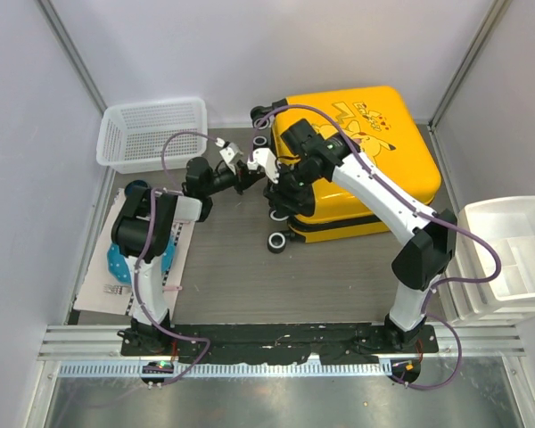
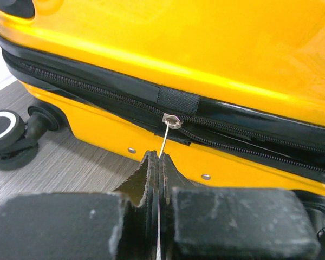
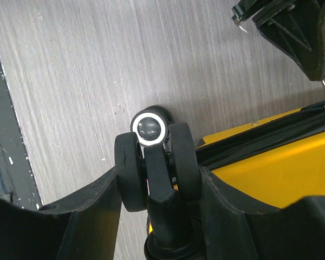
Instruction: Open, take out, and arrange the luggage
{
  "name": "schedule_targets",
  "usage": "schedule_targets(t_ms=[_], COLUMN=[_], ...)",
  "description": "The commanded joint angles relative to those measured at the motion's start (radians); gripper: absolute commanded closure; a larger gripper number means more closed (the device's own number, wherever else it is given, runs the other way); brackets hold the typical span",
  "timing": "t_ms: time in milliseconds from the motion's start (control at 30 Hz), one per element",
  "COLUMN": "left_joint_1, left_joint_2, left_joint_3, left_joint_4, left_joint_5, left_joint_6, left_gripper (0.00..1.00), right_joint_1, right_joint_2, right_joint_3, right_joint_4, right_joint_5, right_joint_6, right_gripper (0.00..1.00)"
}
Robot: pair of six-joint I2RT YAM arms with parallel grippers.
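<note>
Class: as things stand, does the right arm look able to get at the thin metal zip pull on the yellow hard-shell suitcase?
Probably not: the left gripper is shut on the zip pull, and the right gripper seems clamped on a black caster wheel.

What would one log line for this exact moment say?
left tool: shut on zipper pull | right tool: closed around caster wheel | yellow Pikachu suitcase: lying flat, closed | step: unzip
</note>
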Motion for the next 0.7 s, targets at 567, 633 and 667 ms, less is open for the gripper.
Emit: schedule_targets(t_ms=[567,633,667], left_joint_1=[0.098,0.112,0.111], left_joint_2=[0.062,0.054,0.043], left_joint_3=[0.118,0.104,0.091], left_joint_4=[0.092,0.129,0.137], left_joint_5=[-0.096,0.063,0.132], left_joint_6=[-0.048,-0.028,-0.007], left_gripper=[1.00,0.88,0.71], right_joint_1=[-0.042,-0.042,-0.042], right_joint_2=[-0.157,-0.159,-0.162], right_joint_3=[-0.069,-0.074,-0.094], right_joint_4=[-0.164,-0.164,-0.161], right_joint_5=[-0.093,-0.090,-0.083], right_joint_6=[0.160,0.157,0.157], right_gripper=[1.00,0.99,0.99])
